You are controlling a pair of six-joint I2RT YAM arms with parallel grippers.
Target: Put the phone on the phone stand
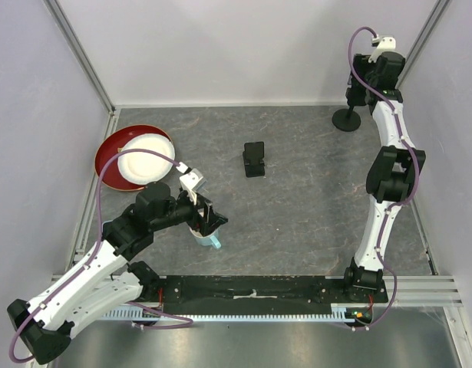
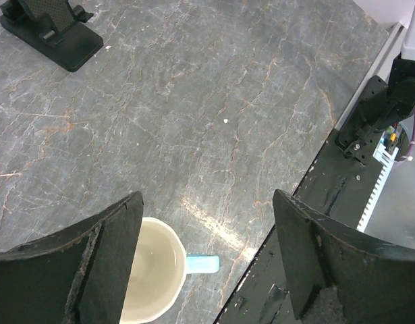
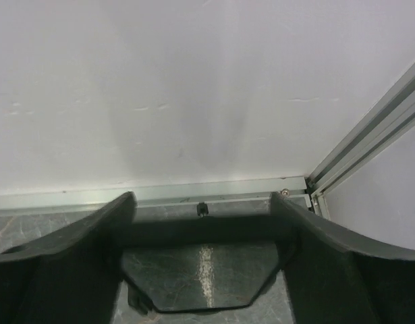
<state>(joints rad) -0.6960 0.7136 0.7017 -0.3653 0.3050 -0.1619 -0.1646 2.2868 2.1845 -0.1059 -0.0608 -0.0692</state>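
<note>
The phone stand is a small black wedge with a tilted carbon-pattern plate, at the table's middle; it also shows at the top left of the left wrist view. No phone shows on it. My right gripper is at the far right back, near the wall. In the right wrist view its jaws stand on either side of a dark glossy flat thing that spans them, which looks like the phone. My left gripper is open and empty, well above the table over a mug.
A cream mug with a blue handle stands under my left gripper's left finger, near the front edge. A black round-based post stands below my right gripper. A white plate lies on a red plate at the back left.
</note>
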